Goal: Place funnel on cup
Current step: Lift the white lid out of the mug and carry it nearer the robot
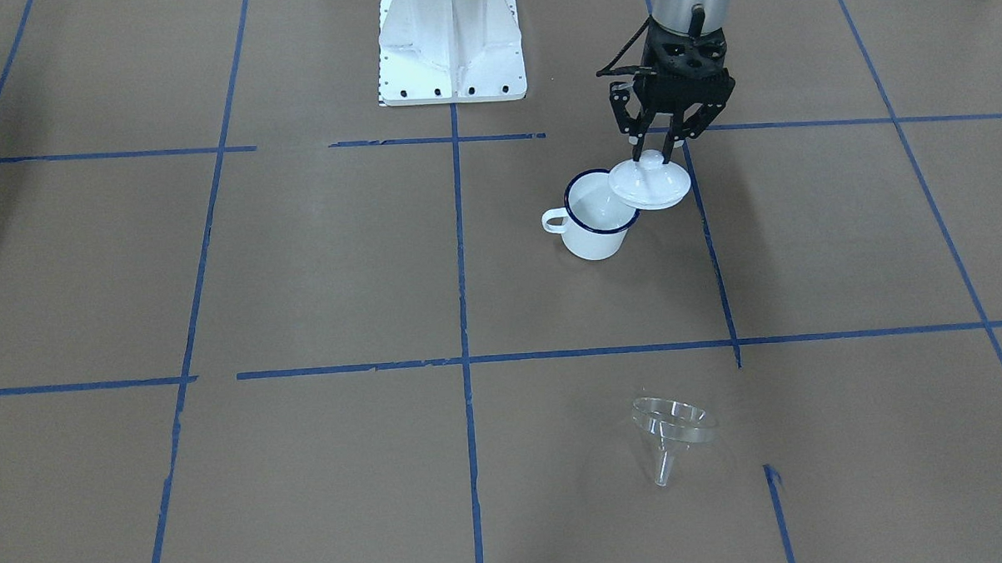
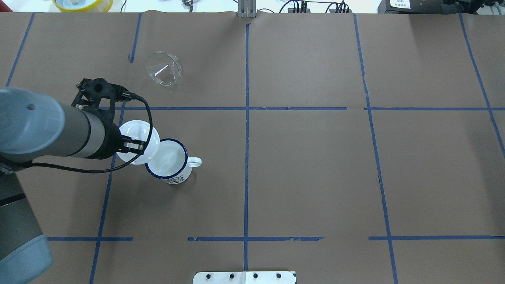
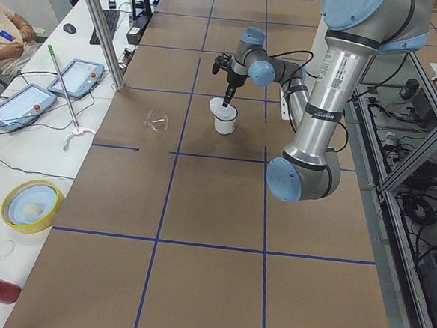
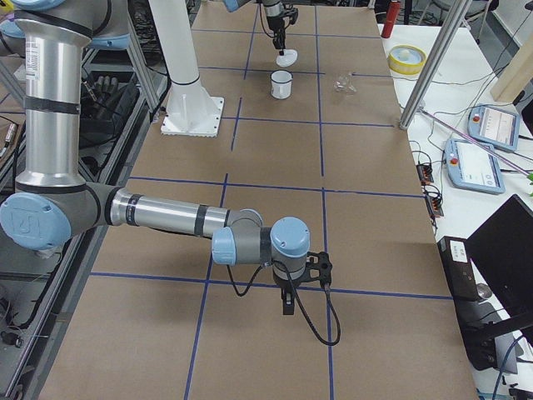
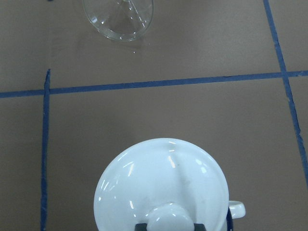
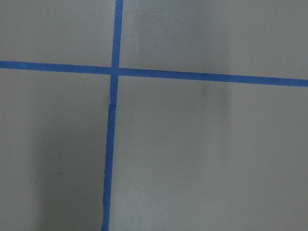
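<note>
Fingers [image 1: 636,149] of L gripper [image 1: 652,154] are clamped on the knob [image 5: 168,222] of a white domed lid [image 1: 649,185], one black finger each side.

The funnel [image 2: 163,68] is clear and glassy-looking: wide round cone w/ a thin short spout. It lies tipped on its side on the paper, mouth toward the overhead cam. Glints run along its rim and the brown shows through its wall. In overhead view it sits at approx 12 o'clock from the cup [image 2: 167,159], well apart, w/ a blue tape line [image 2: 197,108] between them.

The cup is a small white enamel mug, glossy, w/ a dark blue rim. It stands upright, mouth open, loop handle [image 2: 194,161] at 3 o'clock, some dark print on its near side.

The lid hangs at approx 10 o'clock of the cup, smooth and shiny. Its edge overlaps the cup's rim in overhead view; whether they touch, can't tell. L wrist cam looks down on the lid's top, w/ the funnel at 12 o'clock beyond a tape line.

R gripper [image 4: 287,304] shows only in the right side view, well above the paper, well apart from cup & funnel. Whether its fingers are apart or together, can't tell. R wrist cam shows only matte brown paper and crossing tape.

The table [image 1: 300,263] is covered in brown paper w/ a blue tape grid. A white base plate [image 1: 451,58] sits at 12 o'clock in front view.
</note>
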